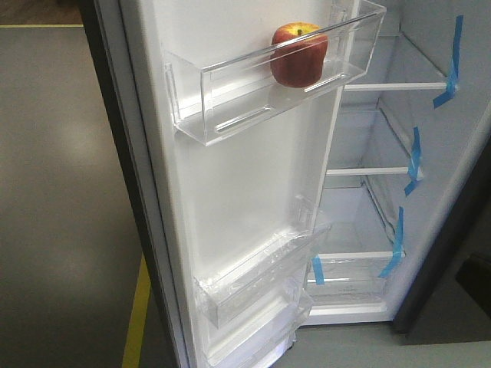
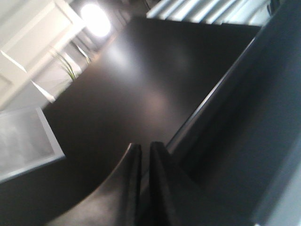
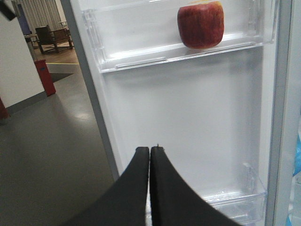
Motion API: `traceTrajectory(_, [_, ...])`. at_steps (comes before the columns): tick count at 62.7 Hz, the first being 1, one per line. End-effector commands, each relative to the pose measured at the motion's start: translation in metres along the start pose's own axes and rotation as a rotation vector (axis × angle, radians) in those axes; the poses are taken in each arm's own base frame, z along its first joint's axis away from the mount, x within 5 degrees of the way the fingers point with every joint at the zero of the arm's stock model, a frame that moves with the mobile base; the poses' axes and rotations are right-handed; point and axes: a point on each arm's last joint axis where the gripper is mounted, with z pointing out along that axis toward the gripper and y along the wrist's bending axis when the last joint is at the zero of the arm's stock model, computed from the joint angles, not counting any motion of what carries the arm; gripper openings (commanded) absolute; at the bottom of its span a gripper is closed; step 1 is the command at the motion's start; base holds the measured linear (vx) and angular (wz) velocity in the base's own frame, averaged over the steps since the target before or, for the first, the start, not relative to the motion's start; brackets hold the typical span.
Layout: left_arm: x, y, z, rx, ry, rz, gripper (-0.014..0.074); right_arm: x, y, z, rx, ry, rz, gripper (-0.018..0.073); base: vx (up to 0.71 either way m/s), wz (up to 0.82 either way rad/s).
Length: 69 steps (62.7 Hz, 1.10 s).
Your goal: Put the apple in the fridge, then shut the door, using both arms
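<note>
The apple sits upright in the upper clear bin on the inner side of the door, toward the bin's right end. It rests on the bin floor, touching the front wall. The door stands open, its white inner face toward me. Two more clear bins hang near the door's lower end.

To the right of the door, the fridge is open. Its glass shelves carry strips of blue tape at their right edges.

My right gripper has its jaws pressed together with nothing between them. It points at the door's inner face, below the apple and well apart from it.

My left gripper has its jaws slightly open and empty. It faces a dark grey panel; whether the fingertips touch it cannot be determined.

Grey floor with a yellow line lies left of the door.
</note>
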Motion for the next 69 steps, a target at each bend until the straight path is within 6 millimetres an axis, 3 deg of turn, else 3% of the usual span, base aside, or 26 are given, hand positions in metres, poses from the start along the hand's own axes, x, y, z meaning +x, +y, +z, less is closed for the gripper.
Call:
traceTrajectory(1, [-0.006, -0.003, 0.031, 0.153, 0.058, -0.09, 0.0141, -0.009, 0.001, -0.001, -0.005, -0.035, 0.022, -0.0004, 0.0, 0.0])
traceTrajectory(17, [-0.001, 0.035, 0.101, 0.257, 0.261, -0.201, 0.0408, -0.008, 0.002, -0.001, -0.014, -0.027, 0.022, -0.0004, 0.0, 0.0])
traceTrajectory(30, [0.004, 0.042, 0.125, 0.403, 0.409, -0.162, 0.043, -0.008, 0.002, -0.001, -0.015, -0.025, 0.022, -0.0004, 0.0, 0.0])
traceTrajectory(39, [0.004, 0.035, 0.126, 0.459, 0.431, -0.154, 0.043, -0.008, 0.002, -0.001, -0.016, -0.024, 0.022, -0.0004, 0.0, 0.0])
traceTrajectory(48, [0.017, 0.021, 0.125, 0.555, 0.495, -0.17, 0.043, -0.008, 0.002, -0.001, -0.014, -0.026, 0.021, -0.0004, 0.0, 0.0])
traceTrajectory(57, [0.04, 0.0, 0.125, 0.669, 0.575, -0.205, 0.0428, -0.009, 0.001, -0.001, -0.005, -0.035, 0.021, -0.0004, 0.0, 0.0])
traceTrajectory(69, [0.087, -0.038, 0.126, 0.796, 0.699, -0.26, 0.0428, -0.01, 0.0, -0.001, 0.006, -0.045, 0.021, -0.0004, 0.0, 0.0])
